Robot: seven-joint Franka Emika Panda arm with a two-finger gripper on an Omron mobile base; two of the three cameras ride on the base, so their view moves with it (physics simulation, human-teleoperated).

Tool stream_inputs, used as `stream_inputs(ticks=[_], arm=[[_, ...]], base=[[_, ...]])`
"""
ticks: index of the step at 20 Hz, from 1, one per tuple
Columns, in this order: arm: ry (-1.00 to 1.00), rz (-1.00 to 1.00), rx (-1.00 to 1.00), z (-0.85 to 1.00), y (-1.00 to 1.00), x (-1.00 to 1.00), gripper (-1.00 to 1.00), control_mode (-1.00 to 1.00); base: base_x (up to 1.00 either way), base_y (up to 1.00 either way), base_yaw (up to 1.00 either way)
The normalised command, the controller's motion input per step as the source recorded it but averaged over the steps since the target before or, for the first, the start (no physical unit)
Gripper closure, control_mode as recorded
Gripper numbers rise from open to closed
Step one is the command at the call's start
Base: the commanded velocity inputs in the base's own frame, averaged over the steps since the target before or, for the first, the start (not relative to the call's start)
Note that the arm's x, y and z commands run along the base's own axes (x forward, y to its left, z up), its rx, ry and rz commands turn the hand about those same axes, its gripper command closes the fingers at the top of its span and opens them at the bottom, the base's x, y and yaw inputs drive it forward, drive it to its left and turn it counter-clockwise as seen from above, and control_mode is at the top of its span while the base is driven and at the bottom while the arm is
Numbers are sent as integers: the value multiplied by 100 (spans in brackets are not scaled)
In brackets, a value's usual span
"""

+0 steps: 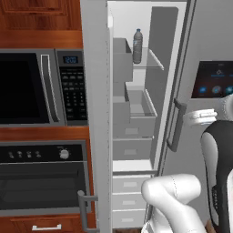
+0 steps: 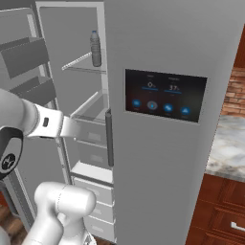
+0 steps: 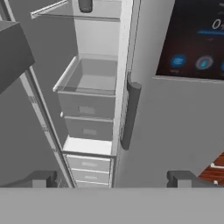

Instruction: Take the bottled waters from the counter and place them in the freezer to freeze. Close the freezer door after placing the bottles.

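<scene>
One bottled water, greyish with a blue cap, stands upright on the glass shelf high inside the open freezer. It also shows in the right base view, and its base shows at the top of the hand view. The freezer door is swung wide open to the left, its grey bins facing inward. My gripper is open and empty. It hangs in front of the freezer's drawers, well below and outside the shelf. A piece of the marble counter lies at the far right.
The fridge's other door with the dark dispenser screen is shut, its vertical handle close to the right of my gripper. Left of the open freezer door stand a microwave and an oven. Wooden drawers sit under the counter.
</scene>
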Motion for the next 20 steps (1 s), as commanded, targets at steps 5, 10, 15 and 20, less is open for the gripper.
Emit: stream_inputs(ticks=[5,10,15,20], arm=[[10,-5,-1,-59,1,-7,-100,-100],[8,-7,-1,-31,0,0,-100,-100],[0,0,0,0,0,0,-100,-100],[0,-3,0,0,-3,-25,-100,-100]], base=[[0,0,0],[0,0,0],[0,0,0],[0,0,0]])
